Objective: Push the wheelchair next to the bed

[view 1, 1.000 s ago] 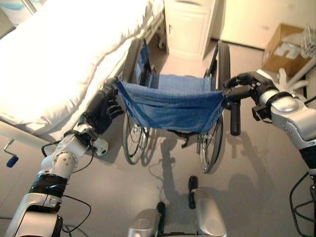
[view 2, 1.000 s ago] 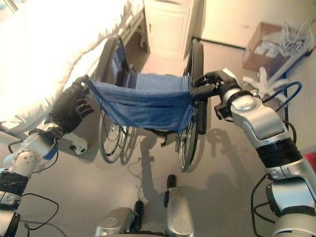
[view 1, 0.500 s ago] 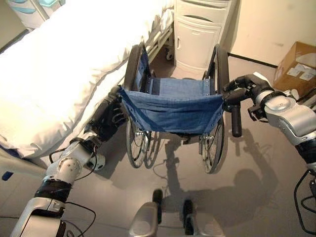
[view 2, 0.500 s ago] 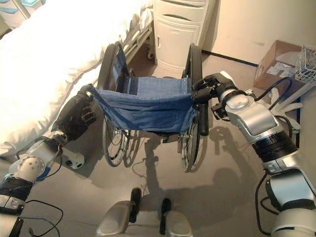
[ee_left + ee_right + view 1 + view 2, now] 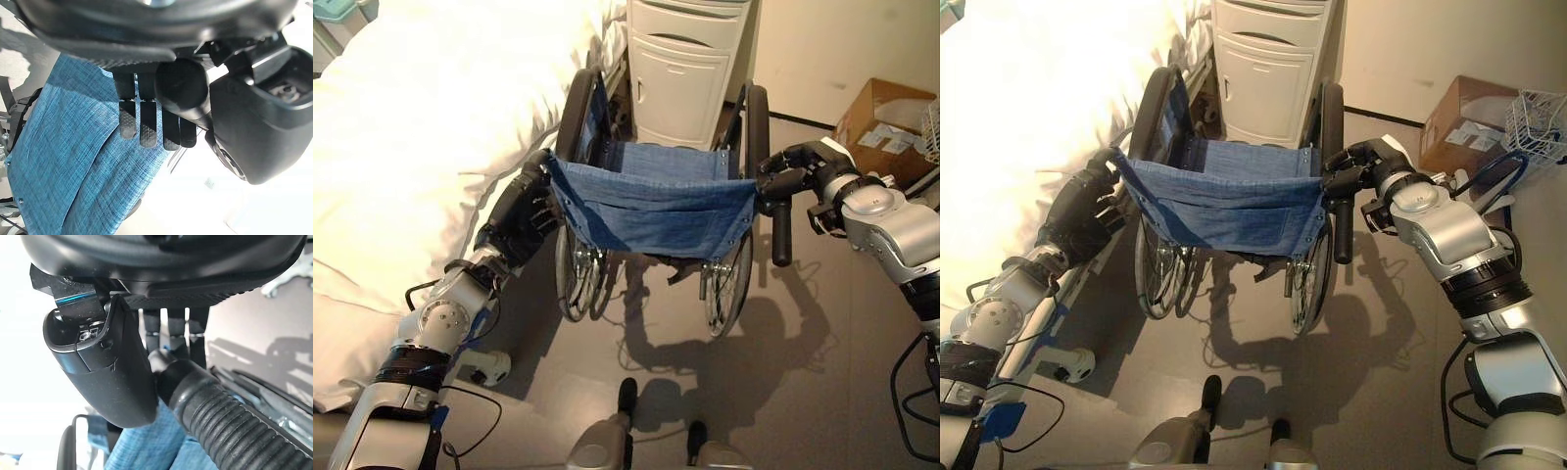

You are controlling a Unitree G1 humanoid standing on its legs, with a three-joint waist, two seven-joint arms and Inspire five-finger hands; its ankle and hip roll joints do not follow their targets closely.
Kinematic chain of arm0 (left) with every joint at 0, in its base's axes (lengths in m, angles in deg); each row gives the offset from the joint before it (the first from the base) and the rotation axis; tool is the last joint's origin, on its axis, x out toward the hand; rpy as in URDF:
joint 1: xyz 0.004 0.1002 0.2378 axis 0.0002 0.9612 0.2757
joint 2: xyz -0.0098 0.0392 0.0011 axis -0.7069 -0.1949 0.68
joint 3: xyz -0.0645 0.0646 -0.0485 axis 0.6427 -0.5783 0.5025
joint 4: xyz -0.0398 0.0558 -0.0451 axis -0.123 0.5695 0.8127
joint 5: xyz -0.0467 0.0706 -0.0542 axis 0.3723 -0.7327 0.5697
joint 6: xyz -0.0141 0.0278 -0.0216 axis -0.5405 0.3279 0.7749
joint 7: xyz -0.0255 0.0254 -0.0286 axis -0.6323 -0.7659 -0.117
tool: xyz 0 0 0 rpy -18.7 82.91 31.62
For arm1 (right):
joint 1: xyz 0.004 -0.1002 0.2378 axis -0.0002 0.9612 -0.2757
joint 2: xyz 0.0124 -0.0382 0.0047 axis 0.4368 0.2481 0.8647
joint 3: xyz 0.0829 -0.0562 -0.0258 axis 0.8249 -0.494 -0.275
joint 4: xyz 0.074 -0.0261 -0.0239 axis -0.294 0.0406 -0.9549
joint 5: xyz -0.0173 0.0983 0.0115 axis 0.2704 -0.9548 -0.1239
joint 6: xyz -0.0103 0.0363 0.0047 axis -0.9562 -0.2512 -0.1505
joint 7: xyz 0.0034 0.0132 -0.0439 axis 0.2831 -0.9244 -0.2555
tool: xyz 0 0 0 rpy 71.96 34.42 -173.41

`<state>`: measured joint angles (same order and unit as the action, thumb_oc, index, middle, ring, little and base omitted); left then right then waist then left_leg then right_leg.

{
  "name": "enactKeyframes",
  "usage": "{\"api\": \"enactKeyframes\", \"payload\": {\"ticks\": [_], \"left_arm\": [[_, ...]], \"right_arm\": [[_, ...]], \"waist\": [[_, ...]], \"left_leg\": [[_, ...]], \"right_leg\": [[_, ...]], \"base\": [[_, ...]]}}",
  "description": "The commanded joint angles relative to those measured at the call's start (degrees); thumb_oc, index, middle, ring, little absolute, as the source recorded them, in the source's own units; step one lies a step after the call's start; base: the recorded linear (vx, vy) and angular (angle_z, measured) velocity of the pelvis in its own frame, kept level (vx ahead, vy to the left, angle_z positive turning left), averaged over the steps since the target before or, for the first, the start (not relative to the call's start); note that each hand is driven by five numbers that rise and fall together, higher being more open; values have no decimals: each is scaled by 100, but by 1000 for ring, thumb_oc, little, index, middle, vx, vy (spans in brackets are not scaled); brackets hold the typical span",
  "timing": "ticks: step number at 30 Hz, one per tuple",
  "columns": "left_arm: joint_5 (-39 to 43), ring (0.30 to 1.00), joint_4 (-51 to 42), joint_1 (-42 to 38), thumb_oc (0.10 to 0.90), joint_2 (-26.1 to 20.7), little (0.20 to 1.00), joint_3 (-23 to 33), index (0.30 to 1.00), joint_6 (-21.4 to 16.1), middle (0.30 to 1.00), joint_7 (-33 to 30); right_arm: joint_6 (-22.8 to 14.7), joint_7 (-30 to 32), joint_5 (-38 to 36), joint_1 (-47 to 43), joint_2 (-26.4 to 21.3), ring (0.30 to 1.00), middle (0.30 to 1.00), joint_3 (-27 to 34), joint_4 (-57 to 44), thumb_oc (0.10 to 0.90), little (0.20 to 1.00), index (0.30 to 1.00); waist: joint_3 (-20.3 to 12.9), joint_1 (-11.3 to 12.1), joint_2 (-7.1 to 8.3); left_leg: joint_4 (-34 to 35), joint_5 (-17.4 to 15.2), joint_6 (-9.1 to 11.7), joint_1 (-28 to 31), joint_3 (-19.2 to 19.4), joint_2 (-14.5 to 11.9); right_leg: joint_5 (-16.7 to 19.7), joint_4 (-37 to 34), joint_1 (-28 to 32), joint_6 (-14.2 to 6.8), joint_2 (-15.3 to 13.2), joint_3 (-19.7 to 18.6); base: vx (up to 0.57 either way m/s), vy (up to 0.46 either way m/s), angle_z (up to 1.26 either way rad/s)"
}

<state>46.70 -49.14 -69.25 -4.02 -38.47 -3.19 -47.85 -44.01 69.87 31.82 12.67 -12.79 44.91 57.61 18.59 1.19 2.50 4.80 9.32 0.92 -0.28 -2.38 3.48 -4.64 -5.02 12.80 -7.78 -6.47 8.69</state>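
The wheelchair [image 5: 656, 206] has rolled closer to the cabinet [image 5: 690, 69], alongside the bed [image 5: 421, 147], so nearly there; left robot hand [image 5: 524, 215] and right robot hand [image 5: 793, 171] both stay wrapped round its push handles.

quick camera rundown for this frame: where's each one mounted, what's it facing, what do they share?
Left eye view: head, looking down at wheelchair beside bed; both arms show.
Right eye view: same head, set slightly aside.
Left wrist view: on left arm, facing left hand on the handle and blue backrest.
Right wrist view: on right arm, facing right hand at ribbed grip.
Shared: the backrest.
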Motion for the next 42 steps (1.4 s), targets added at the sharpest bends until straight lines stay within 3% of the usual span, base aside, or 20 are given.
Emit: {"api": "enactKeyframes", "payload": {"ticks": [1,18,19,20,21,22,33,42], "left_arm": [[651,300,-518,-1035,400,-106,300,592,300,-747,300,402],[603,300,-779,-1271,400,-141,300,389,300,-703,300,13],[607,300,-778,-1276,400,-150,300,382,300,-675,300,5],[589,300,-779,-1270,400,-160,300,385,300,-658,300,0],[576,309,-782,-1263,406,-163,309,390,309,-653,309,-3],[556,900,-776,-1244,800,-186,900,401,900,-627,900,-43],[122,900,-880,-924,800,-573,900,841,900,-831,900,-227],[-995,900,-1483,17,800,-982,900,1839,900,-860,900,-403]], "right_arm": [[-580,-255,-342,48,91,300,300,-483,-727,400,300,300],[-484,0,-426,215,171,300,300,-293,-660,400,300,300],[-471,70,-458,211,174,521,521,-305,-662,547,521,521],[-465,93,-455,214,184,667,667,-297,-659,645,667,667],[-462,99,-455,218,185,752,752,-289,-660,701,752,752],[-468,139,-477,230,183,900,900,-270,-648,800,900,900],[-666,534,-654,751,-77,900,900,387,-829,800,900,900],[-952,732,-637,2039,-294,900,900,1763,-1305,800,900,900]], "waist": [[-1278,94,-267],[-1365,75,-288],[-1375,76,-289],[-1379,75,-291],[-1381,75,-293],[-1397,74,-294],[-1476,40,-316],[-1530,19,-325]], "left_leg": [[-521,-769,326,199,284,-279],[-253,-917,202,556,350,-208],[-242,-925,200,575,362,-210],[-231,-925,199,589,369,-213],[-226,-925,199,595,370,-214],[-211,-927,199,613,378,-216],[-95,-937,196,704,456,-253],[-24,-943,194,714,472,-284]], "right_leg": [[313,505,-743,303,439,-100],[293,473,-660,226,430,-80],[293,465,-650,223,427,-73],[293,466,-647,221,428,-71],[293,466,-647,220,428,-73],[292,460,-638,215,430,-72],[297,410,-619,194,446,-71],[268,406,-645,193,479,-85]], "base": [[17,36,4],[-1,4,3],[0,0,0],[0,0,0],[0,0,0],[0,0,0],[0,0,0],[-3,0,0]]}}
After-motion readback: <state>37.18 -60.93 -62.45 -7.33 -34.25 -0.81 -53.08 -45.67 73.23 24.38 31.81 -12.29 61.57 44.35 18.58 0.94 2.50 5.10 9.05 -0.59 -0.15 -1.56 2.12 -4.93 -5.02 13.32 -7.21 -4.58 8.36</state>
